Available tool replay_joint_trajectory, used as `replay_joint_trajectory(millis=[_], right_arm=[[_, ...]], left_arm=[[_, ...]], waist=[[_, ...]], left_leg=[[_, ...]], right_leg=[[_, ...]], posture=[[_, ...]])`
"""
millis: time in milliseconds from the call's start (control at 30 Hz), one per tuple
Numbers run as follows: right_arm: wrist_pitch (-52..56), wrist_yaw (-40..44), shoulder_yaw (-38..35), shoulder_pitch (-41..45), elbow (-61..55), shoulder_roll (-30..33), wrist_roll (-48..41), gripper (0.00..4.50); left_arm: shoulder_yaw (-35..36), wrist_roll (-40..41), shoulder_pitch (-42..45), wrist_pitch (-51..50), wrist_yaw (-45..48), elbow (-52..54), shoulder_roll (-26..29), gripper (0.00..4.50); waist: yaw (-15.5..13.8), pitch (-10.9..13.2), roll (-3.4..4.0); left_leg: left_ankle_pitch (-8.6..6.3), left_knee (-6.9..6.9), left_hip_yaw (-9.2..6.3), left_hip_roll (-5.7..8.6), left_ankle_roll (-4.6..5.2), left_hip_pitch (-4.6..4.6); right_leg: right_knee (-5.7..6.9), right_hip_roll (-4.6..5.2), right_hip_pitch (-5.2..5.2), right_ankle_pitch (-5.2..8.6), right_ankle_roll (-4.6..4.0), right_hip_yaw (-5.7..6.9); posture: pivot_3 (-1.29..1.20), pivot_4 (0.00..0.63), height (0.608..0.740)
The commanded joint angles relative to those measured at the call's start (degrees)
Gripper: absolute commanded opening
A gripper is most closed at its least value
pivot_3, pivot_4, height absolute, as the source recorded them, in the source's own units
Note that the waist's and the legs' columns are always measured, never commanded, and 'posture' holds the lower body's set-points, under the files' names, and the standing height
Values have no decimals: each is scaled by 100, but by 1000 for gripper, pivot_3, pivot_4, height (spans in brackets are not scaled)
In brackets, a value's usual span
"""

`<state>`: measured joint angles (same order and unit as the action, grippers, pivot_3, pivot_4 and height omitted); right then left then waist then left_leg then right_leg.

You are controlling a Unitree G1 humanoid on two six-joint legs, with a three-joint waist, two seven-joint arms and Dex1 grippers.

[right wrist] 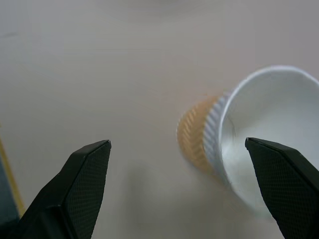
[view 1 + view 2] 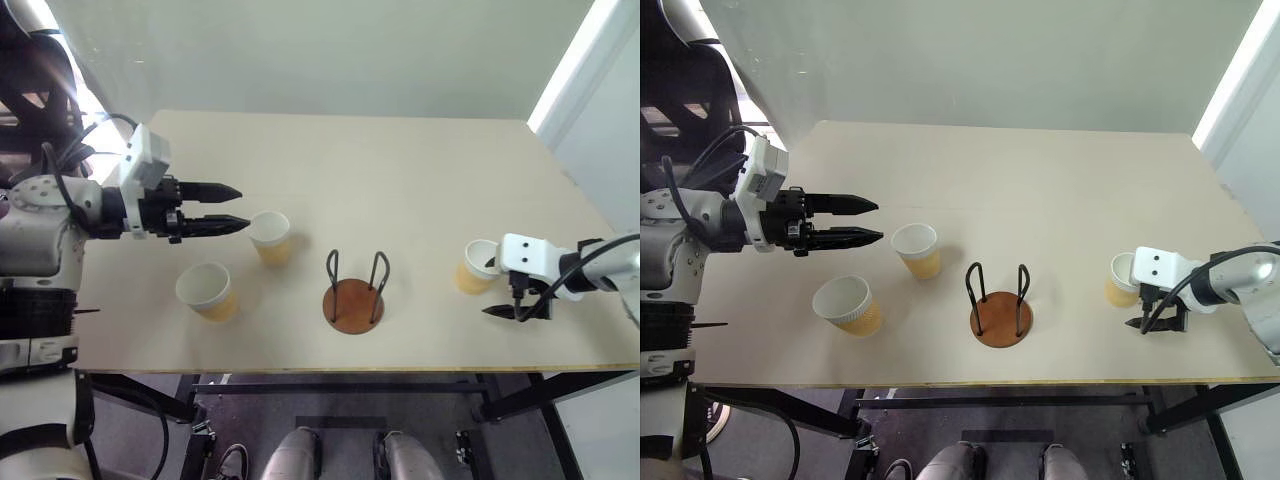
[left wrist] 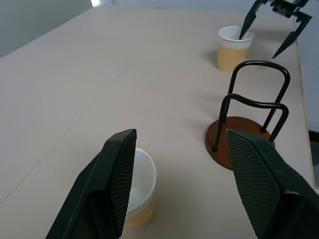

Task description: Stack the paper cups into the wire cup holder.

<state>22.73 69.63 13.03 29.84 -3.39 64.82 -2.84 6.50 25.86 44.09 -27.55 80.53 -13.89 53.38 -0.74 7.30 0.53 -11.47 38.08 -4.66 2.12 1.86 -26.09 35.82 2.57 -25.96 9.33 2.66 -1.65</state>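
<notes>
Right wrist view: right tool [image 1: 177, 186] wide beside cup [image 1: 249, 144]; left tool [image 2: 228, 207] wide, empty.

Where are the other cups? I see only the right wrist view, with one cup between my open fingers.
Observer: Two more paper cups stand on the table's left half, one just ahead of the left gripper, one nearer the front edge.
Operator: And the holder, is it empty?
Observer: Yes. The wire cup holder stands near the table's middle with nothing between its loops.
Operator: Is the left gripper holding something?
Observer: No. Its fingers are open and hold nothing.
Operator: Is my cup upright?
Observer: Yes, the right cup stands upright beside the right gripper.
</notes>
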Motion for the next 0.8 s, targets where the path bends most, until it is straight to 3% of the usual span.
replay_joint_trajectory(millis=[33, 167, 400, 500, 633, 800], right_arm=[[-206, 97, 108, 298, 211, -158, 237, 4463], [-354, 149, 264, 487, 502, -402, 448, 3598], [-444, 316, 85, 500, 546, -349, 465, 1019], [-150, 712, -367, 467, -39, -56, -78, 20], [972, 1228, -1211, 1149, -1461, 119, -1652, 20], [2060, 800, -1330, 2301, -2061, -418, -2716, 20]], left_arm=[[242, 150, -31, -66, -83, 292, 151, 3058], [323, 225, -162, -128, -130, 423, 242, 3058], [345, 280, -239, -151, -183, 484, 315, 3058], [311, 253, -195, -97, -126, 406, 356, 3058], [254, 177, -98, 37, 140, 217, 539, 3058], [150, 38, 32, 204, 332, -40, 642, 3058]], waist=[[3, 0, 0], [3, 0, 0], [-1, 0, 0], [-2, 4, 6], [21, 6, 10], [69, -5, -8]], left_leg=[[0, 0, 0, 0, -1, 2], [2, -1, 0, -1, -6, 4], [-13, -3, -1, -1, -32, 4], [-23, -3, -1, -1, -54, 2], [-36, -10, 2, -1, -85, -1], [-24, -19, -1, -17, -81, 17]], right_leg=[[0, 0, 1, -1, -3, 0], [1, 0, 1, -5, -12, 1], [2, 0, 1, -5, -19, 3], [2, 1, 0, -6, -21, 3], [4, -1, -6, 3, -33, 4], [6, -21, -3, 17, -56, 0]], posture=[[0, 150, 740], [0, 150, 740], [0, 150, 740], [0, 150, 740], [0, 150, 740], [0, 150, 740]])
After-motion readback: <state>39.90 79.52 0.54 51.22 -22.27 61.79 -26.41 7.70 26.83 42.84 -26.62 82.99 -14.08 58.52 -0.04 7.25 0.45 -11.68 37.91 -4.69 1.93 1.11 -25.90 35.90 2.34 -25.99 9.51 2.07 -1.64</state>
